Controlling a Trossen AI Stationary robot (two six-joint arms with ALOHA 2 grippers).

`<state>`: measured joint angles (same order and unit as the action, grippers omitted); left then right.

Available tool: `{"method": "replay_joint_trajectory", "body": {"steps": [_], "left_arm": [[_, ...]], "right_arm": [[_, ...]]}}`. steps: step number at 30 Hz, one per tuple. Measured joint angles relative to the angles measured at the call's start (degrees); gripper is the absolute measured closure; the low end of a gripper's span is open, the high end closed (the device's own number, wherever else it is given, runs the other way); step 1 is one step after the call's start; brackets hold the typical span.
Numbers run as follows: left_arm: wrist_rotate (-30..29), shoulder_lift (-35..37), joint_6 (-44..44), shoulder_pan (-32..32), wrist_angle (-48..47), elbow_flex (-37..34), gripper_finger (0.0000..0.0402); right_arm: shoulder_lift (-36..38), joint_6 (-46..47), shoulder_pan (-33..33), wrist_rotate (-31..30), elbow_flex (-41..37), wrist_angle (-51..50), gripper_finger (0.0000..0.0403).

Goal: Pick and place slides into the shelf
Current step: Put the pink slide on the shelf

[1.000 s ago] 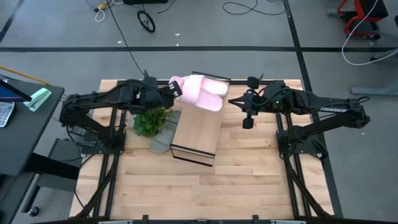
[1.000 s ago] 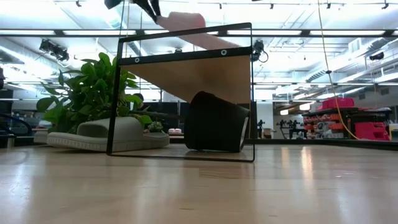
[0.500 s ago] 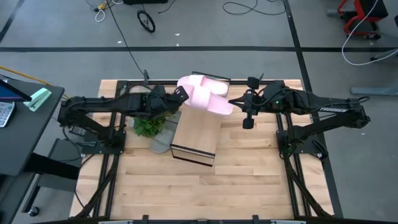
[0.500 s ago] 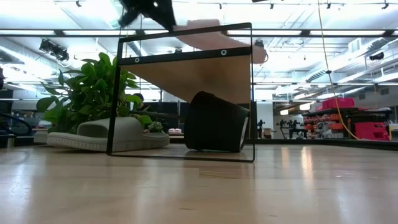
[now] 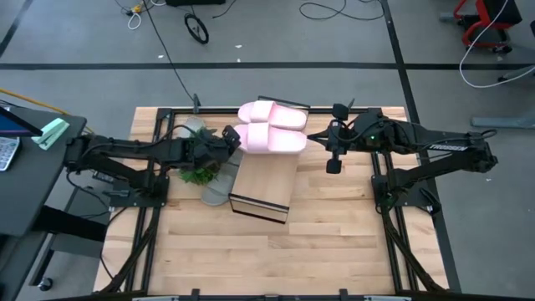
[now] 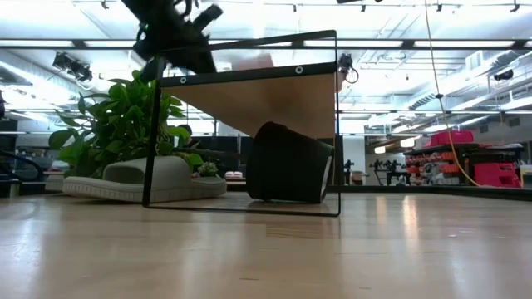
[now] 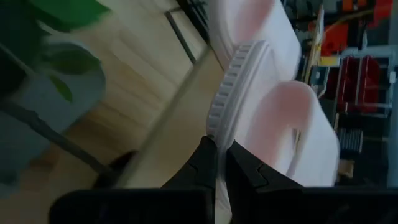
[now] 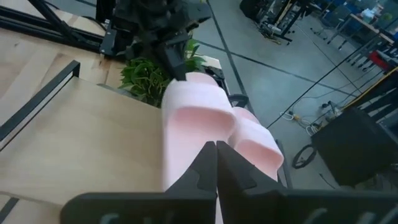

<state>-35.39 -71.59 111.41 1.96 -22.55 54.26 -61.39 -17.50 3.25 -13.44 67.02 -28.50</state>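
matt foam slides, light-wood shelf

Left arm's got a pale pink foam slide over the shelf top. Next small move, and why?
Probably lower the left gripper a little more, then let go: the pale pink foam slide pinched by its sole edge seems to be still just above the light-wood shelf, beside the other pink slide. The right gripper waits shut alongside.

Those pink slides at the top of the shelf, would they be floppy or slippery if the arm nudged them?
The pink slides look thick and foamy, so probably light and springy, not floppy. The ribbed sole edge suggests some grip. One lies flat on the shelf and the other is still held just above it, so a nudge would likely slide the lying one, not tip it.
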Motion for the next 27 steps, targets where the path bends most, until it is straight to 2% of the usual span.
{"method": "replay_joint_trajectory", "body": {"steps": [5, 18, 27], "left_arm": [[0.7, 0.2, -2.1, 2.0, 5.4, -3.2, 0.0385], [6.8, -0.1, -10.8, 7.4, 6.5, -3.3, 0.0385], [7.3, -0.1, -12.1, 8.8, 6.4, -3.3, 0.0385]], "right_arm": [[0.0, 0.9, 0.3, 0.1, 0.0, -0.2, 0.0403], [0.0, 3.8, 1.2, 0.0, 0.0, -0.2, 0.0403], [0.0, 3.9, 1.2, 0.1, 0.0, -0.4, 0.0403]]}}
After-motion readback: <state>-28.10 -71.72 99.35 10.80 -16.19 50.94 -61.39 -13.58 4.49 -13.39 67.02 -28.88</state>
